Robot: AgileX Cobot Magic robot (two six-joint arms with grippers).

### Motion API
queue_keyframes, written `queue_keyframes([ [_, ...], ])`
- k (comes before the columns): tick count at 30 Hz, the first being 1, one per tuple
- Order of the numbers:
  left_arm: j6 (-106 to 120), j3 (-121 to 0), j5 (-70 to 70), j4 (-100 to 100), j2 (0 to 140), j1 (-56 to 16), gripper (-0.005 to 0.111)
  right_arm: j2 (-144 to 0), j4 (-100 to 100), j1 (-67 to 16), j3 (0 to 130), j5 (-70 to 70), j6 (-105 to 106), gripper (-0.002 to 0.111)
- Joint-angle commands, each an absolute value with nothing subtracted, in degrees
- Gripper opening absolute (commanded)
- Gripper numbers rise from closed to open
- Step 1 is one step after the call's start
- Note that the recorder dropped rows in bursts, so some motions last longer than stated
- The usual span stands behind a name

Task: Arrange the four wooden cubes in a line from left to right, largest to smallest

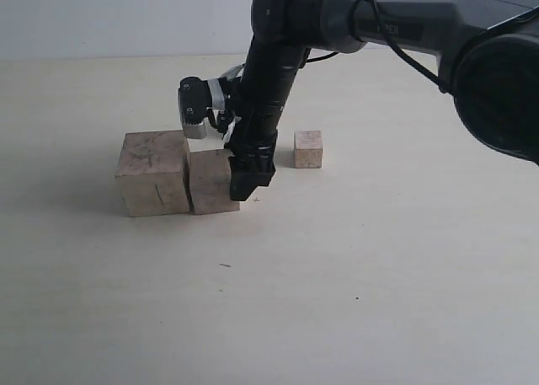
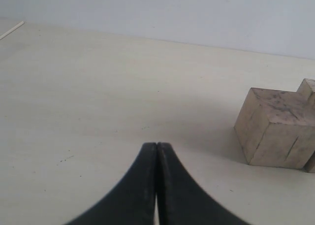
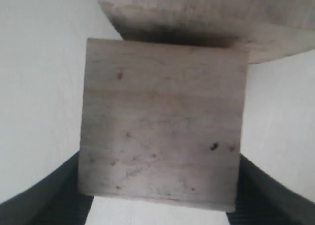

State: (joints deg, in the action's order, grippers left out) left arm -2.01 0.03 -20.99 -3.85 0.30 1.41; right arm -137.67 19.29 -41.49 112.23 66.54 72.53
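The largest cube (image 1: 153, 173) sits on the worktop (image 1: 337, 275). The second cube (image 1: 210, 181) is just off its right face. The right hand (image 3: 160, 158) seems clamped on the second cube, its dark fingers (image 3: 51, 195) flush against two opposite sides. The arm (image 1: 269, 82) hides part of that cube in the exterior view. A small cube (image 1: 308, 148) stands well apart, to the right of the largest cube and farther back. A fourth cannot be made out. The left hand (image 2: 156, 145) is pressed closed on nothing, and its camera sees the largest cube cut off at the frame edge.
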Motion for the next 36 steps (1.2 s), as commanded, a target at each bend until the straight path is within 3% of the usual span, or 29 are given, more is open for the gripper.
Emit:
queue_keyframes([
  [1, -1.8, 0.0, -20.5, -3.8, 0.0, 1.1, 0.000, -138.5, 16.5, -42.0, 112.3, 64.5, 71.5, 0.000],
  [21, -1.8, 0.0, -20.5, -3.8, 0.0, 1.1, 0.000, -138.8, 19.9, -42.0, 112.3, 62.7, 71.5, 0.001],
  [26, -1.8, 0.0, -20.5, -3.8, 0.0, 1.1, 0.000, -138.8, 19.9, -42.0, 112.3, 63.9, 71.5, 0.018],
  [33, -1.8, 0.0, -20.5, -3.8, 0.0, 1.1, 0.000, -138.7, 20.0, -42.0, 112.3, 63.7, 71.2, 0.060],
  [36, -1.8, 0.0, -20.5, -3.8, 0.0, 1.1, 0.000, -138.2, 20.0, -42.0, 112.4, 62.9, 68.6, 0.073],
])
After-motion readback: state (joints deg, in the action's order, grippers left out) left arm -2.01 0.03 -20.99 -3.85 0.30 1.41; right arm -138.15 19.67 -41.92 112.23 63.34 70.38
